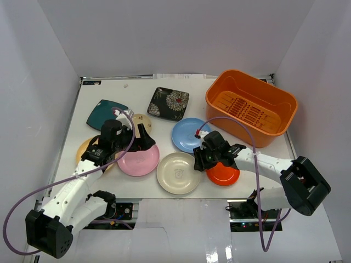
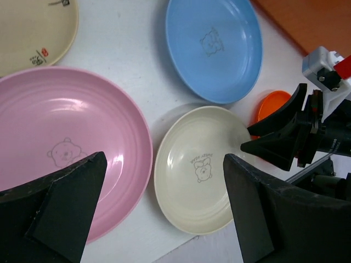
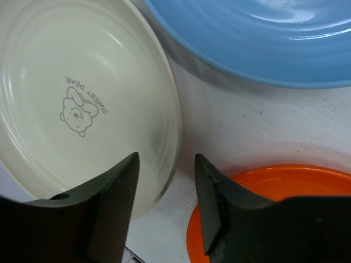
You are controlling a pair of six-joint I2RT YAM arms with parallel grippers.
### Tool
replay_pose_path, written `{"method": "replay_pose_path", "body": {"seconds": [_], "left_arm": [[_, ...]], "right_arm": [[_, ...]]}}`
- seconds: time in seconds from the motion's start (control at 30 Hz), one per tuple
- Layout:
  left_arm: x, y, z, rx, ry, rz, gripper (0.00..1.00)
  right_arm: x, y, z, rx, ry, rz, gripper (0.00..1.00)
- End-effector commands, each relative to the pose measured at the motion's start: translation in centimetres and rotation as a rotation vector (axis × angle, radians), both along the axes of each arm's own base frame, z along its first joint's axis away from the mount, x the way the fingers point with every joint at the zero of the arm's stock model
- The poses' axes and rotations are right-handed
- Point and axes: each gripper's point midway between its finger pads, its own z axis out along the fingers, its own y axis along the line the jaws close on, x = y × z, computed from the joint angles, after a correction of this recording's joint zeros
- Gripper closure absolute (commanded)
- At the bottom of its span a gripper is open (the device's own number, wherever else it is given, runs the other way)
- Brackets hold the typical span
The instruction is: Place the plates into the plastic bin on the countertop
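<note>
left hand (image 2: 164, 159) wide open, empty, above pink plate (image 2: 60, 137) and cream plate (image 2: 197, 170) | right hand (image 3: 166, 164) slightly parted, empty, low between cream plate and red plate (image 3: 285, 192) rims

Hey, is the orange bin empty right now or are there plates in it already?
Empty. The plastic bin shows its whole slotted bottom bare in the top view, with no plate inside.

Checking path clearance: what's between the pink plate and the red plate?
The cream plate lies between the pink plate and red plate, clearest in the top view.
</note>
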Motion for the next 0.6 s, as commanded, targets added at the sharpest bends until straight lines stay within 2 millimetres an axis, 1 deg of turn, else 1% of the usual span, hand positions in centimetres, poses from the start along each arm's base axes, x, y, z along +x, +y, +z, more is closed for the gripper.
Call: {"method": "replay_pose_path", "body": {"seconds": [0.0, 0.03, 0.1, 0.17, 0.2, 0.23, 0.27, 0.37, 0.4, 0.43, 0.47, 0.5, 0.53, 0.57], "left_arm": [[-0.5, 0.5, -0.4, 0.032, 0.069, 0.025, 0.02], [-0.5, 0.6, -1.1, 0.042, 0.095, 0.029, 0.02], [-0.6, 0.5, -1.8, 0.046, 0.124, 0.032, 0.02], [-0.6, 0.4, -2.8, 0.056, 0.162, 0.031, 0.04], [-0.6, 0.4, -3.2, 0.056, 0.179, 0.033, 0.05], [-0.6, 0.4, -3.4, 0.057, 0.189, 0.036, 0.06], [-0.6, 0.4, -3.6, 0.060, 0.195, 0.038, 0.06], [-0.3, 0.7, -3.9, 0.069, 0.202, 0.067, 0.08], [-0.3, 0.7, -4.0, 0.069, 0.205, 0.073, 0.10], [-0.2, 0.7, -4.0, 0.071, 0.205, 0.079, 0.11], [-0.1, 0.8, -4.1, 0.075, 0.205, 0.088, 0.12], [0.0, 0.7, -4.3, 0.078, 0.209, 0.089, 0.12], [0.1, 0.7, -4.4, 0.080, 0.208, 0.093, 0.14], [0.2, 0.7, -4.6, 0.086, 0.210, 0.101, 0.15]], "right_arm": [[0.9, 1.4, 0.9, 0.014, -0.049, 0.006, 0.52], [1.0, 1.4, 0.8, 0.007, -0.052, 0.004, 0.62], [1.0, 1.4, 0.8, 0.003, -0.058, 0.002, 0.71], [0.9, 1.4, 0.7, -0.001, -0.056, 0.004, 0.73], [0.8, 1.4, 0.7, -0.002, -0.053, 0.006, 0.86], [0.6, 1.4, 0.8, -0.005, -0.050, 0.009, 0.92], [0.5, 1.4, 1.1, -0.006, -0.049, 0.012, 0.92], [0.3, 2.3, 4.8, 0.063, -0.086, 0.049, 0.92], [0.5, 2.5, 7.1, 0.110, -0.136, 0.049, 0.92], [0.9, 2.7, 8.6, 0.133, -0.174, 0.046, 0.92], [2.3, 2.5, 11.9, 0.159, -0.268, 0.003, 0.92], [3.2, 2.4, 13.6, 0.171, -0.317, -0.026, 0.92], [4.4, 1.8, 15.3, 0.169, -0.378, -0.074, 0.92], [7.0, 0.5, 18.2, 0.165, -0.471, -0.172, 0.92]]}}
